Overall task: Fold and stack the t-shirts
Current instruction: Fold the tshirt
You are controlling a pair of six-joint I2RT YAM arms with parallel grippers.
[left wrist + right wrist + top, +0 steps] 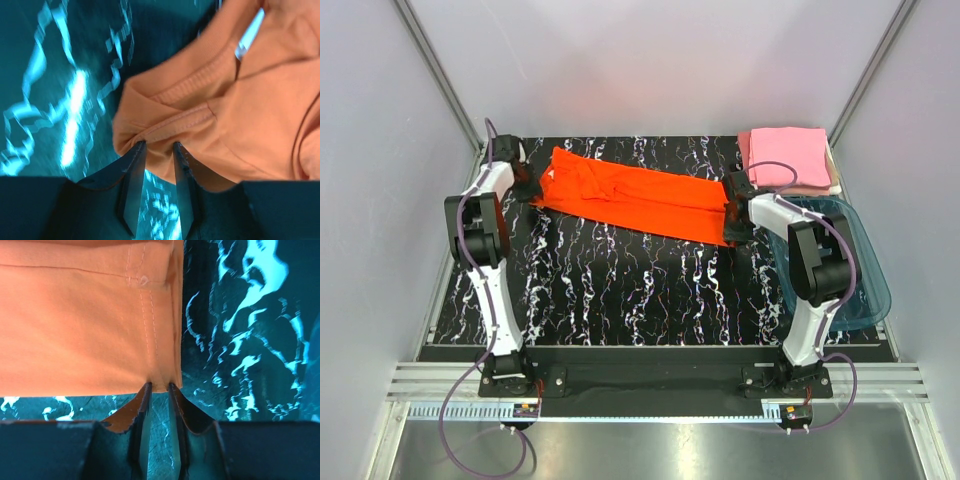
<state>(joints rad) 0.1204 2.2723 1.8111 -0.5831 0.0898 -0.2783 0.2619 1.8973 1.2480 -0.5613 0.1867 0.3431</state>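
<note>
An orange-red t-shirt (630,198) lies folded into a long band, stretched across the back of the dark marbled table. My left gripper (528,188) is at its collar end, part open at a bunched fold of cloth beside the neckline (200,85); cloth fills the gap at the gripper's tips (159,146). My right gripper (732,232) is at the hem end, shut on the stitched corner of the hem (160,375), its fingertips (160,386) pinching the edge. A stack of folded pink t-shirts (785,158) sits at the back right corner.
A translucent teal tub (855,290) stands at the right edge of the table, beside the right arm. Grey walls close in the back and both sides. Dark marbled table surface (640,290) stretches in front of the shirt.
</note>
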